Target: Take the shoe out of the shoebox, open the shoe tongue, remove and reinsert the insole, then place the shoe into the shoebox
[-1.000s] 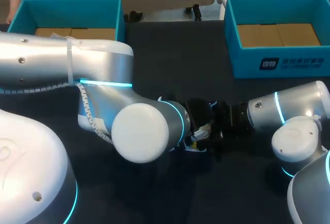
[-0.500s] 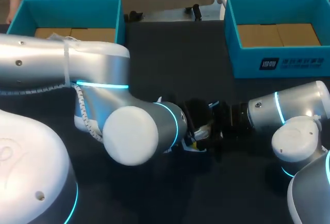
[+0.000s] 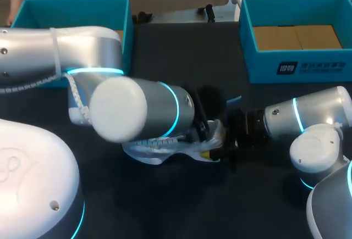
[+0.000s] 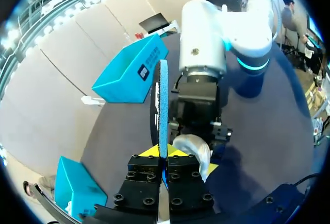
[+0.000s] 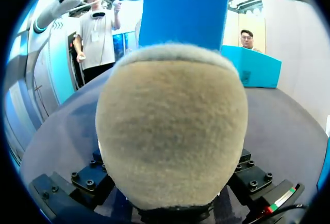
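In the head view the left arm [image 3: 137, 112] comes in across the dark table [image 3: 181, 57] and the right arm [image 3: 308, 123] meets it near the middle. The pale shoe [image 3: 159, 152] lies low between them, partly under the left arm. It is out of both blue shoeboxes, one at the far left [image 3: 71, 1] and one at the far right [image 3: 308, 66], which stand well apart and show only brown cardboard floors.

In the left wrist view the left gripper [image 4: 161, 153] has its yellow tips pressed together on the blue insole [image 4: 163, 105], which stands edge-on and runs ahead past the shoe [image 4: 193, 147]. The right gripper [image 4: 198, 131] sits just behind the shoe, facing the left one.

In the right wrist view the shoe's fuzzy beige lining [image 5: 172, 126] fills the space ahead of the right gripper and hides its tips, so whether it clamps the shoe cannot be told. The insole [image 5: 185, 10] rises just beyond the lining.

The insole step looks to be in hand. I cannot judge whether the insole is coming out or going back in. The next move needs the shoe held steady while the insole travels in line with the opening, without bending or snagging on the lining.
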`<state>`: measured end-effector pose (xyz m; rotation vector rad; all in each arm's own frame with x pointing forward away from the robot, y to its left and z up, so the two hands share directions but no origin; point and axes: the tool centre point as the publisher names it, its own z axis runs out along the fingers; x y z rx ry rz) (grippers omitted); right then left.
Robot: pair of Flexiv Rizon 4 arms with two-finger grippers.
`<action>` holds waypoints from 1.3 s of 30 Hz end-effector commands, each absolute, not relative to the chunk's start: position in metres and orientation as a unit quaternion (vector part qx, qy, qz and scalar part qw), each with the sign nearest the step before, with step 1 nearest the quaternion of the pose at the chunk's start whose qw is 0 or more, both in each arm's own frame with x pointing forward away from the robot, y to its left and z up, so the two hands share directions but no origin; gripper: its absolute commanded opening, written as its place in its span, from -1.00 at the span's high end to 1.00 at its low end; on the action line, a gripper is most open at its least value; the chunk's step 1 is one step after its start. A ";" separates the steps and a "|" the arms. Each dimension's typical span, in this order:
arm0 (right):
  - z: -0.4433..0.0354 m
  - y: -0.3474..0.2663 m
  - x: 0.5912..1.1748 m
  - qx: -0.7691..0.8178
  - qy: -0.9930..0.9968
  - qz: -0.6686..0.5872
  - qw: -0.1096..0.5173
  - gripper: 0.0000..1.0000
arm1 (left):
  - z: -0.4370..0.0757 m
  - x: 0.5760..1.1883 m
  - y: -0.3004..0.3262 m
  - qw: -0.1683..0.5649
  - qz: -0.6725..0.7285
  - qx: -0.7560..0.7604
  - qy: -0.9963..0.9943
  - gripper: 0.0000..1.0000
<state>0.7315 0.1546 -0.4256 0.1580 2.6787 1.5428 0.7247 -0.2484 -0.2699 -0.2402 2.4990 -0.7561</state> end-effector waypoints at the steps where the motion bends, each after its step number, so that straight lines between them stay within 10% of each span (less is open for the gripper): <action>1: -0.431 0.160 0.732 0.052 0.866 0.497 0.023 1.00 | -0.258 0.732 -0.246 0.221 -0.285 -0.074 0.930 1.00; 39: -0.431 0.160 0.732 0.052 0.866 0.497 0.023 1.00 | -0.157 0.725 -0.267 0.052 -0.386 0.028 0.921 1.00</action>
